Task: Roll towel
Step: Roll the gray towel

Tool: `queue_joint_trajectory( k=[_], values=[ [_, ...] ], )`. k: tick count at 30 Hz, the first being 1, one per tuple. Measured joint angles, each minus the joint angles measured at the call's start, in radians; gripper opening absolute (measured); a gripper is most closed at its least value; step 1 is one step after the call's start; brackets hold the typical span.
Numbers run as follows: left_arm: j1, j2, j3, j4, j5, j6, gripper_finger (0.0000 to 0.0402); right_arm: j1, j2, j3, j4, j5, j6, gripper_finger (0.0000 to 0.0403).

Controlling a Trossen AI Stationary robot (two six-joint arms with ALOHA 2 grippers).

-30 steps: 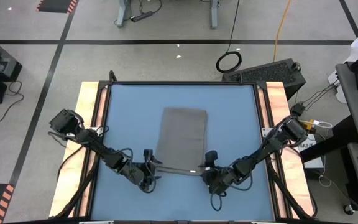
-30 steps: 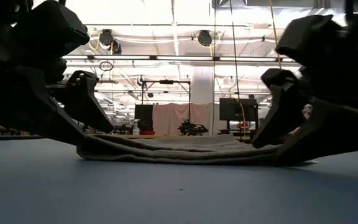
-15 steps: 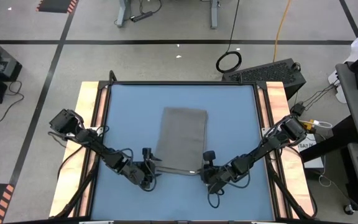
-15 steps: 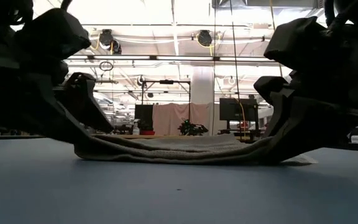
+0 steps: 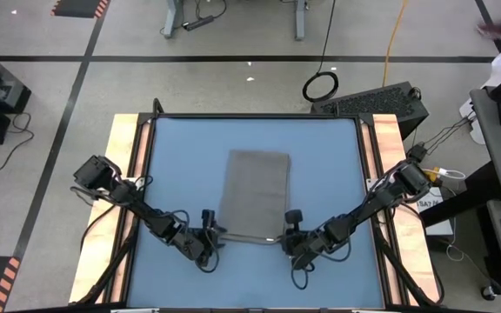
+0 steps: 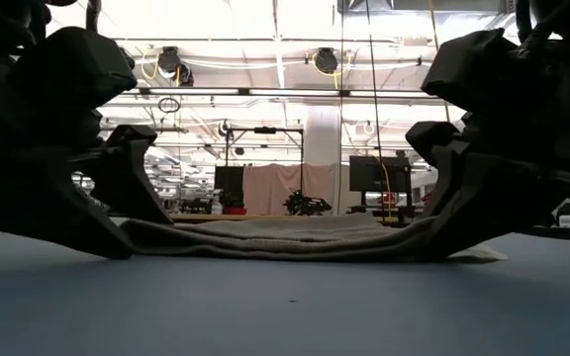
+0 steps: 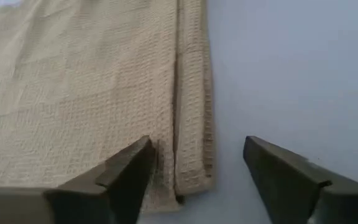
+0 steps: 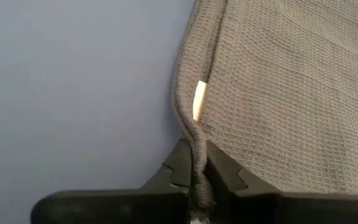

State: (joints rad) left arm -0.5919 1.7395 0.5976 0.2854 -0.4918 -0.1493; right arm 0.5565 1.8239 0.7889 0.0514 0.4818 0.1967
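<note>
Grey-brown towel (image 5: 254, 196) lies flat in the middle of the blue worktop (image 5: 172, 174), a rectangle with its long sides running away from the arms. Both arms reach in at its near edge. The left gripper (image 5: 210, 236) sits at the near left corner with its fingers (image 7: 127, 171) spread wide, straddling the folded near edge of the cloth without closing on it. The right gripper (image 5: 289, 233) is at the near right corner, its fingers (image 8: 180, 163) pinched tight on the folded edge of the towel, just beside the small white tag (image 8: 199, 99). In the low view the towel (image 6: 285, 237) rests on the worktop with its right end pulled slightly up where it is gripped.
</note>
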Motion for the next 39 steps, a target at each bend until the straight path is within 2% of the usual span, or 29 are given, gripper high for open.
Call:
queue_joint_trajectory(
  k=[3,9,11,16,20,26,31,35,39],
  values=[
    [0.013,0.001,0.001,-0.017,-0.003,0.001,0.0198,-0.001,-0.014,-0.001,-0.010,0.003,0.000,0.0007],
    [0.031,-0.001,-0.002,-0.035,-0.027,-0.007,0.0044,-0.001,-0.025,-0.002,-0.015,0.009,-0.007,0.0007],
    [0.033,-0.012,-0.004,-0.043,-0.034,-0.019,0.0016,-0.001,-0.026,-0.002,-0.013,0.009,-0.007,0.0007],
    [0.028,-0.074,-0.002,-0.050,-0.024,-0.086,0.0024,0.006,-0.044,-0.001,-0.016,-0.011,-0.001,0.0007],
    [0.021,-0.131,0.014,-0.047,0.074,-0.156,0.0018,0.025,-0.100,-0.001,-0.027,-0.027,0.035,0.0008],
    [0.018,-0.192,0.046,-0.045,0.186,-0.299,0.0016,0.050,-0.194,0.001,-0.027,-0.120,0.123,0.0008],
    [0.016,-0.196,0.054,-0.055,0.230,-0.344,0.0015,0.060,-0.226,0.002,-0.035,-0.201,0.224,0.0008],
    [0.017,-0.196,0.054,-0.035,0.316,-0.434,0.0015,0.051,-0.228,0.002,-0.037,-0.248,0.297,0.0008],
    [0.009,-0.196,0.054,0.028,0.358,-0.442,0.0015,0.060,-0.228,0.002,-0.017,-0.253,0.258,0.0008]
  ],
)
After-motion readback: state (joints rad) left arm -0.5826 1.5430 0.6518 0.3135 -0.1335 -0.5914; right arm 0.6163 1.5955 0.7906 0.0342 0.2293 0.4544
